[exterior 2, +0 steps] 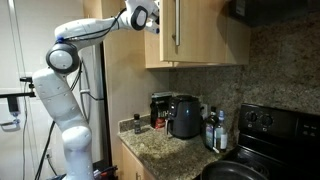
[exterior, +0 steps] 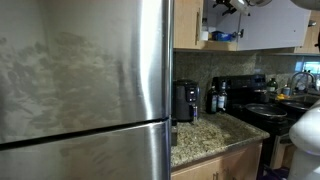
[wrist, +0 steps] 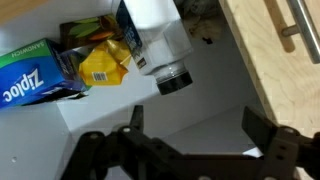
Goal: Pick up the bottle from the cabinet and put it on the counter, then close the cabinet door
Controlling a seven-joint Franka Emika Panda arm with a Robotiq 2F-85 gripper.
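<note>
Probably the main risk is that the gripper point(wrist: 192, 113), with its jaws wide apart and holding nothing, closes off-centre on the bottle point(wrist: 155, 35) resting on the white shelf of the cabinet point(wrist: 215, 85), so it slips and pushes the yellow packet point(wrist: 100, 62) beside it.

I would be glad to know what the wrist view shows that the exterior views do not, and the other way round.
Wrist view only: the bottle close up and a yellow pack on the shelf, with the open gripper short of the bottle. Exterior views only: the fridge, air fryer, counter and stove. Shared: the cabinet, the gripper at it, and a blue item inside, which the wrist view shows to be a Ziploc box.
</note>
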